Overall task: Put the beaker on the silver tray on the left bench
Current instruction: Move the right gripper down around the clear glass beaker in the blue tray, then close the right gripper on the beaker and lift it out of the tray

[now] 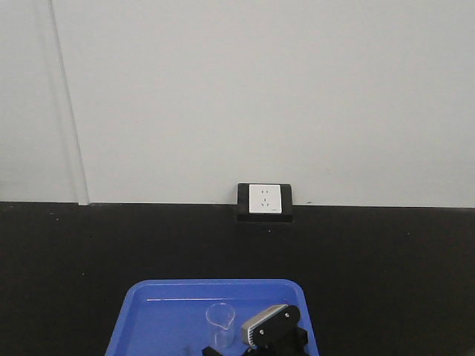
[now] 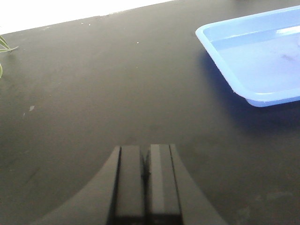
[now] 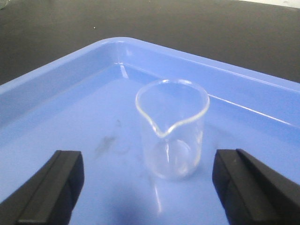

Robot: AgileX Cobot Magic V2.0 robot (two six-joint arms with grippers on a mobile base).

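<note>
A small clear glass beaker [image 3: 172, 131] stands upright inside a bright blue tray [image 3: 61, 79], its pouring lip turned toward the camera. In the front view the beaker [image 1: 220, 323] sits in the blue tray [image 1: 159, 315] beside my right arm. My right gripper [image 3: 147, 176] is open wide, its black fingers [image 3: 51, 185] on either side, just short of the beaker and not touching it. My left gripper [image 2: 146, 154] is shut with nothing in it, hovering over the black countertop [image 2: 93, 93]. The silver tray is out of view.
A white wall socket [image 1: 265, 200] in a black housing sits at the back of the black counter [image 1: 386, 259]. The blue tray's corner [image 2: 253, 61] lies right of my left gripper. A green leaf [image 2: 5, 46] pokes in at the far left.
</note>
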